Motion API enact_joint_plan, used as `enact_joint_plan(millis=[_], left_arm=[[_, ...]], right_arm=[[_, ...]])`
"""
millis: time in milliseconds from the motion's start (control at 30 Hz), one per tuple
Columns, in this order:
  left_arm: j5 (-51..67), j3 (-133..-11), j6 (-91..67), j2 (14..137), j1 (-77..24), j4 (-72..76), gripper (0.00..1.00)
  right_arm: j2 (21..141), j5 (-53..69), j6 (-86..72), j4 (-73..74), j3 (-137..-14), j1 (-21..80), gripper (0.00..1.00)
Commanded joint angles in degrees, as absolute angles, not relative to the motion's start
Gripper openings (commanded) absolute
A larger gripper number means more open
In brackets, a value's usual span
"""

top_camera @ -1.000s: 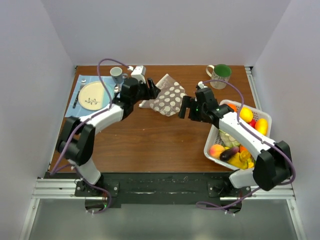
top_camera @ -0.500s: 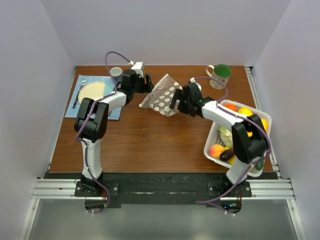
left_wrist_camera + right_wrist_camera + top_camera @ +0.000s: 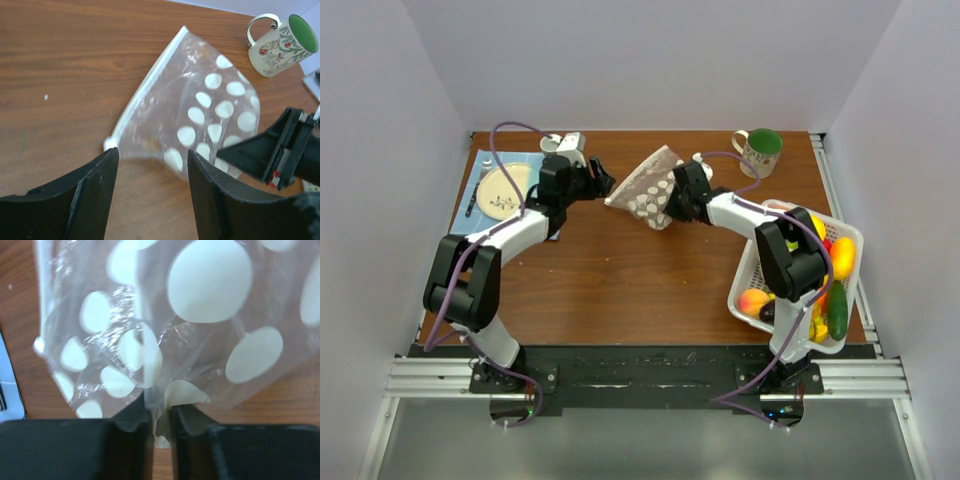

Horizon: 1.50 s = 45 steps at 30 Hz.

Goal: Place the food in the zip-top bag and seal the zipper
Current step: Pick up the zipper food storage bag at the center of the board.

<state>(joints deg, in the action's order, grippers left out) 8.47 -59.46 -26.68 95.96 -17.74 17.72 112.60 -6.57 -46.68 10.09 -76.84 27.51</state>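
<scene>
At far middle of table [image 3: 620, 270]: pinching bag [image 3: 650, 187] edge with right gripper [image 3: 160, 412], probably to steady it; holding left gripper [image 3: 152, 155] open just short of zipper [image 3: 145, 82].

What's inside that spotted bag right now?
Nothing visible: the table's wood shows through the clear bag. The crumpled corner in the right hand hides a little. The food sits in the basket.

The right tool [image 3: 670, 200] has swung in toward the bag [image 3: 646, 180]. Its jaws, wide open a second ago, have closed on a fold of plastic at the bag's nearest edge. The left tool [image 3: 601, 184] has drawn back, and the zipper [image 3: 145, 92] corner now lies just ahead of its open jaws. The right arm [image 3: 790, 250] has shifted left over the basket [image 3: 745, 270], uncovering a green vegetable [image 3: 837, 312].
</scene>
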Motion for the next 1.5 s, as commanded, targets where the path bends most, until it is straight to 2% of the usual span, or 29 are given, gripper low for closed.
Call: enact_joint_plan(millis=[0, 33, 200, 333, 467, 733, 867, 1067, 1467], left_arm=[[5.89, -54.51, -31.99, 91.68, -17.49, 18.99, 0.59], [6.06, -53.71, -32.08, 90.36, -17.49, 19.25, 0.57], [9.74, -49.75, -37.25, 87.19, -16.35, 18.99, 0.53], [11.78, -48.25, -41.21, 83.77, -16.17, 18.73, 0.49], [13.35, -45.62, -48.05, 80.51, -14.86, 20.9, 0.48], [33.03, -36.04, -63.8, 78.93, -4.93, 38.39, 0.44], [37.7, -35.34, -65.38, 77.88, -4.75, 42.09, 0.44], [40.78, -35.16, -63.9, 74.36, -4.75, 41.75, 0.5], [42.97, -33.14, -61.26, 71.9, -4.83, 38.75, 0.49]], right_arm=[[109.17, -3.62, -38.95, 13.35, -81.39, 24.79, 0.03], [108.55, -1.86, -38.07, 13.19, -80.95, 23.39, 0.0], [101.26, 16.65, -30.35, 10.72, -74.8, 19.25, 0.0], [93.27, 22.84, -24.96, 10.12, -68.92, 18.98, 0.0], [85.88, 27.41, -22.5, 10.81, -62.68, 18.98, 0.0], [67.7, 35.41, -23.64, 6.77, -50.9, 19.07, 0.02], [64.26, 39.55, -24.61, 5.27, -47.99, 20.74, 0.04], [62.14, 42.1, -24.61, 2.99, -45.97, 24.78, 0.05], [60.64, 44.47, -25.92, 1.32, -47.2, 26.89, 0.06]])
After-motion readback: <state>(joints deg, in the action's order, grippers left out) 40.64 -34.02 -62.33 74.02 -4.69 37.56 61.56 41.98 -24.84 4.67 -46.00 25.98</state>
